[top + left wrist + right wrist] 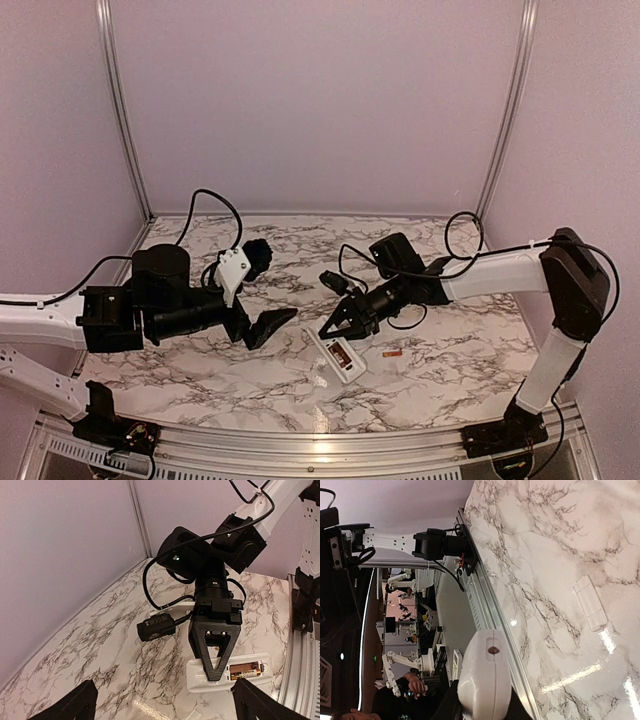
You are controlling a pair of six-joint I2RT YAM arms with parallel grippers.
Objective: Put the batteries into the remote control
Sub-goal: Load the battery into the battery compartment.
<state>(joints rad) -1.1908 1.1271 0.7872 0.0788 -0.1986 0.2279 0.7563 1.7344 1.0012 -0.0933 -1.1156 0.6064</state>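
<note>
Status: remote control (197,679) is held back-up above the marble table (200,380), just in front of the right arm. Right gripper (215,672) is on one end of it, jaws nearly together and, as far as I can tell, pinching that end to hold it up. Left gripper (270,326) hangs just left of the remote, jaws wide apart, nothing in them.

First battery (245,669) lies in the recess, at the end away from the right gripper. Can't tell if it's fully flush. Second battery (392,353) is loose on the table, just right of the remote, not touching it. White cover piece (590,604) lies near the remote on the near side.

My read: half loaded, next step is fetching the second battery with the left arm.

How to do it well:
- Left arm has to cross over the remote, so go high and clear of the right wrist and its cable.
- Pinch the battery across its diameter, mid-length. It's a small cylinder on slick marble and will roll if nudged.
- Check polarity against the first battery before lowering.
- Set the spring end in first, then press the other end flat.
- The right grip shouldn't shift during insertion, or the first battery may pop out.
</note>
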